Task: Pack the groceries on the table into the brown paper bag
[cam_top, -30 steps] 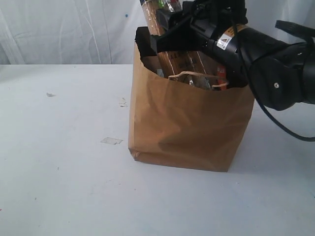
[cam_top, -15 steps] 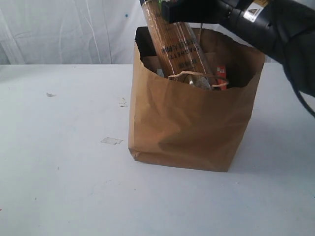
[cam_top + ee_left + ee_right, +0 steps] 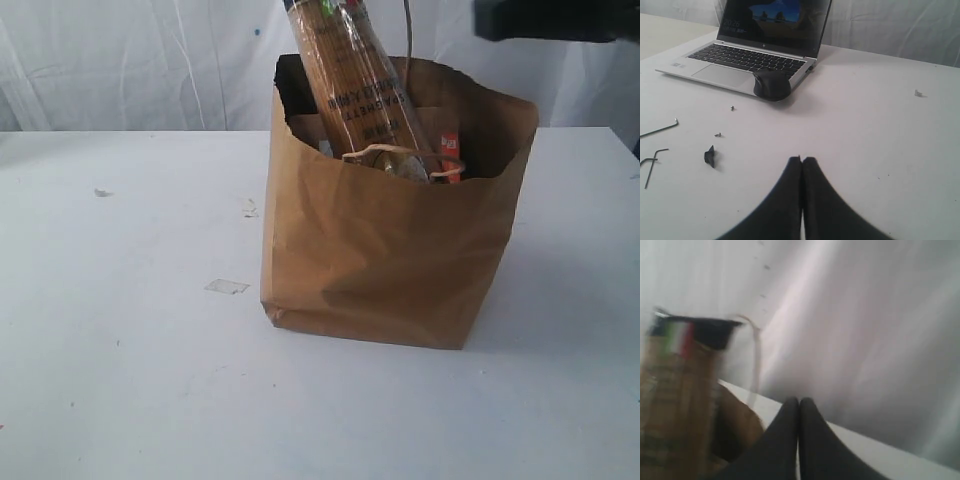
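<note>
One spaghetti packet point(image 3: 355, 90) juts from the brown paper bag point(image 3: 380, 260), whose other contents we barely see, with left gripper point(image 3: 801, 162) and right gripper point(image 3: 799, 402) closed.

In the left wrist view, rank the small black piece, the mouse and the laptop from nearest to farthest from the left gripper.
From the shut left gripper:
1. small black piece, off to one side, about level with the gripper's tip.
2. mouse, farther ahead, at the laptop's front edge.
3. laptop, open, just beyond the mouse.
</note>
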